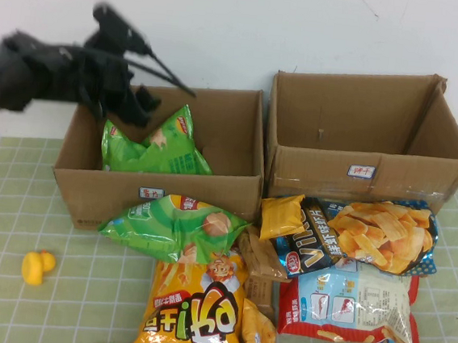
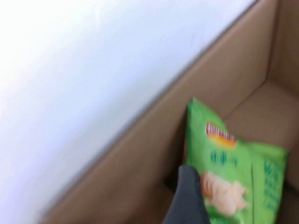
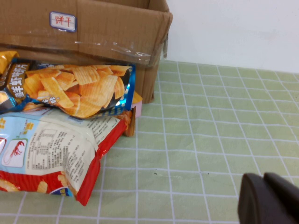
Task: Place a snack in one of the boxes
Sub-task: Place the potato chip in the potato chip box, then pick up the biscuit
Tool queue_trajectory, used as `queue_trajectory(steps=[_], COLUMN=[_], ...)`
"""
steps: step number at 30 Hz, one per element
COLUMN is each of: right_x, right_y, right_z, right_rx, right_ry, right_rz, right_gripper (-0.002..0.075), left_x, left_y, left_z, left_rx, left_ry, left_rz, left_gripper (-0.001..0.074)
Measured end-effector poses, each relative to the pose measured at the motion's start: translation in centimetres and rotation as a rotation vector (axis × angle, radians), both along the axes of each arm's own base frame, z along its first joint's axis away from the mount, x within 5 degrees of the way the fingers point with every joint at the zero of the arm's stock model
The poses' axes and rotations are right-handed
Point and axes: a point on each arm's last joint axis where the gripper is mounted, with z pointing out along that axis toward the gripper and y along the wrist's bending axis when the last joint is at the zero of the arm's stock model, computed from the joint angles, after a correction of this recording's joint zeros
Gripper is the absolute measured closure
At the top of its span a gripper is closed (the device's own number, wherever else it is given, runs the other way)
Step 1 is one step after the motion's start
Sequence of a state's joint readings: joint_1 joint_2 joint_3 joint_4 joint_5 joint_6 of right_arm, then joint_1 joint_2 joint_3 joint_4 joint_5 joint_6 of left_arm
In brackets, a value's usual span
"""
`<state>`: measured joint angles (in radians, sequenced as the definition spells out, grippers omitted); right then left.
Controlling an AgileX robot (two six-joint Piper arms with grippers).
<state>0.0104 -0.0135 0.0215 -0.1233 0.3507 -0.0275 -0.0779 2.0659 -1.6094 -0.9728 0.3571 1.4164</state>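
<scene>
A green chip bag [image 1: 156, 150] stands leaning inside the left cardboard box [image 1: 158, 187]. My left gripper [image 1: 141, 103] hangs over the box's left rear, just above the bag's upper corner, and looks open. In the left wrist view one dark finger [image 2: 188, 198] shows beside the green bag [image 2: 233, 177], not clamped on it. The right cardboard box [image 1: 359, 172] holds nothing that I can see. My right gripper [image 3: 262, 179] is shut and empty, well above the green checked cloth to the right of the snack pile; it is out of the high view.
In front of the boxes lie a second green bag [image 1: 176, 227], an orange bag [image 1: 195, 310], a small yellow bag [image 1: 282, 215], a dark chip bag [image 1: 365, 237], a white and red bag [image 1: 354, 305] and a brown packet [image 1: 261, 260]. A yellow duck [image 1: 37, 267] sits front left.
</scene>
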Motion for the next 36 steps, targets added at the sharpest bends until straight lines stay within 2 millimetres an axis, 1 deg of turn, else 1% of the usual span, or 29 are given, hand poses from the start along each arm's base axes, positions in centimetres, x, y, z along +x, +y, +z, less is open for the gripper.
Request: queue_trajectory(steps=[2,3,5,7,9,10,12,13,16,19,21,24,27,30,33,36], right_x=[0.0,0.0,0.0,0.0,0.0,0.0,0.0,0.0,0.0,0.0,0.0,0.0,0.0,0.0,0.0,0.0], right_y=[0.0,0.0,0.0,0.0,0.0,0.0,0.0,0.0,0.0,0.0,0.0,0.0,0.0,0.0,0.0,0.0], right_z=[0.0,0.0,0.0,0.0,0.0,0.0,0.0,0.0,0.0,0.0,0.0,0.0,0.0,0.0,0.0,0.0], right_rx=[0.000,0.000,0.000,0.000,0.000,0.000,0.000,0.000,0.000,0.000,0.002,0.002,0.002,0.002,0.002,0.002], right_ry=[0.000,0.000,0.000,0.000,0.000,0.000,0.000,0.000,0.000,0.000,0.000,0.000,0.000,0.000,0.000,0.000], right_rz=[0.000,0.000,0.000,0.000,0.000,0.000,0.000,0.000,0.000,0.000,-0.001,-0.001,-0.001,-0.001,-0.001,-0.001], right_gripper=[0.0728,0.0728,0.0728,0.0728,0.0728,0.0728,0.0728,0.0728,0.0728,0.0728,0.0728,0.0728,0.0728,0.0728,0.0728,0.0728], left_x=[-0.9,-1.5,-2.9,-4.7,-6.7,-7.8,-9.8,-11.0,-13.2,-14.9,-15.7,-16.6,-17.4,-18.4,-19.6,-20.8], left_y=[-0.1,-0.1,-0.2,-0.2,-0.3,-0.4,-0.4,-0.3,0.1,0.7,1.0,1.5,1.7,1.4,0.8,-0.4], left_z=[2.7,4.2,7.0,10.2,12.6,13.8,15.6,16.6,18.1,18.3,18.3,17.2,14.8,11.7,8.9,7.1], left_rx=[-0.002,-0.008,-0.024,-0.021,0.005,0.022,0.049,0.063,0.071,0.109,0.113,0.094,0.061,0.049,0.042,0.047], left_ry=[-0.036,-0.053,-0.083,-0.113,-0.124,-0.126,-0.121,-0.117,-0.063,0.042,0.099,0.187,0.293,0.380,0.426,0.467], left_rz=[-0.021,-0.030,-0.042,-0.075,-0.127,-0.156,-0.196,-0.205,-0.188,-0.157,-0.117,-0.035,0.015,0.031,0.038,0.012], left_gripper=[0.0253,0.0267,0.0323,0.0430,0.0571,0.0628,0.0686,0.0703,0.0725,0.0731,0.0734,0.0735,0.0735,0.0735,0.0735,0.0735])
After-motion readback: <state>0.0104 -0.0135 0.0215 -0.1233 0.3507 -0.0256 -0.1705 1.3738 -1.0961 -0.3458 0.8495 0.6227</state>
